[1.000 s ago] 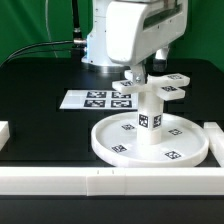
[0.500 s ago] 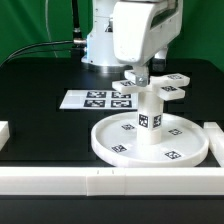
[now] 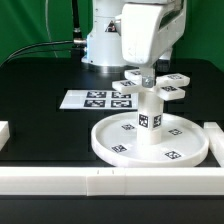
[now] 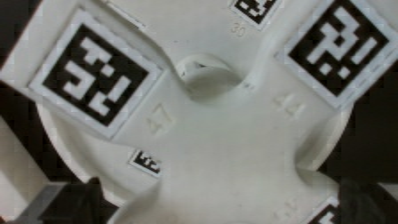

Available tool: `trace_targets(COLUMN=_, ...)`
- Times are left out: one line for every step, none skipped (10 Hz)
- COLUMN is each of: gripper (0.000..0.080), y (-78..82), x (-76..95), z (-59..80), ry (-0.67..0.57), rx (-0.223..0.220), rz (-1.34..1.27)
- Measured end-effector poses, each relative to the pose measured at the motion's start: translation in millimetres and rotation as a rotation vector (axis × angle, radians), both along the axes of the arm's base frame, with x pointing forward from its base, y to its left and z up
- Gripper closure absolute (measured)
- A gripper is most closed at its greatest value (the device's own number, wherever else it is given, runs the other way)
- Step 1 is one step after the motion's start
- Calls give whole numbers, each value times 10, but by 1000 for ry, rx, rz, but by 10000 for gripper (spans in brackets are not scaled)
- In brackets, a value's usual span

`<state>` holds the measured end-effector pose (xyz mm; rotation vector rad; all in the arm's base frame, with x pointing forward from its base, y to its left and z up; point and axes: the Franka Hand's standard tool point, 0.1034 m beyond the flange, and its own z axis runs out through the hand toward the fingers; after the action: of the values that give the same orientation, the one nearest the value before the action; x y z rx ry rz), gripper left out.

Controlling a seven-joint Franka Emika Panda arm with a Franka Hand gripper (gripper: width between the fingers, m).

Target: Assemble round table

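The large rimmed round disc [image 3: 150,140] lies on the black table. The short cylindrical post [image 3: 150,115] stands upright at its centre. The cross-shaped four-armed piece [image 3: 152,86] sits on top of the post. My gripper [image 3: 144,72] hangs straight above the cross piece, its fingertips at the hub. In the wrist view the cross piece [image 4: 214,130] fills the picture, with its centre and tagged arms. Only dark strips show at the two lower corners, far apart either side of the white piece. The jaws look open around it.
The marker board [image 3: 95,99] lies behind the disc on the exterior view's left. Long white border rails [image 3: 100,180] run along the front, with end pieces at the left [image 3: 4,133] and the right [image 3: 214,135]. The arm's white base [image 3: 100,40] stands at the back.
My gripper's body has turned and shifted toward the exterior view's right above the post. The cross piece, post and disc look unmoved.
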<state>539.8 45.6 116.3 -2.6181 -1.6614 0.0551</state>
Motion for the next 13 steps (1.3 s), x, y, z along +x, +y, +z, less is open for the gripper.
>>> trace_targets(gripper=150, y=-8, x=-28, z=-21, ry=6, rx=1, rz=29)
trace_targets(gripper=150, y=-9, x=-40, z=-32, ry=9, rx=1, rz=44)
trace_targets(gripper=150, y=-15, x=-43, z=-40, ry=10, rx=1, rz=49)
trace_targets(gripper=150, y=-24, x=-45, z=-45, ry=11, rx=1, rz=48)
trace_targets(gripper=150, y=-38, x=-46, z=-54, ry=12, rx=1, rz=46)
trace_targets(gripper=150, y=-42, x=-52, z=-72, ry=15, rx=1, rz=45)
trace_targets(gripper=150, y=-43, x=-61, z=-102, ry=19, rx=1, rz=45)
trace_targets(gripper=150, y=-43, x=-70, z=-124, ry=23, rx=1, rz=45)
trace_targets(gripper=150, y=-44, x=-74, z=-134, ry=25, rx=0, rz=45)
trace_targets(gripper=150, y=-46, x=-76, z=-144, ry=27, rx=0, rz=45)
trace_targets(gripper=150, y=-46, x=-75, z=-145, ry=27, rx=0, rz=44)
trace_targets(gripper=274, y=-46, x=-67, z=-139, ry=26, rx=0, rz=42)
trace_targets(gripper=274, y=-49, x=-67, z=-140, ry=26, rx=0, rz=41)
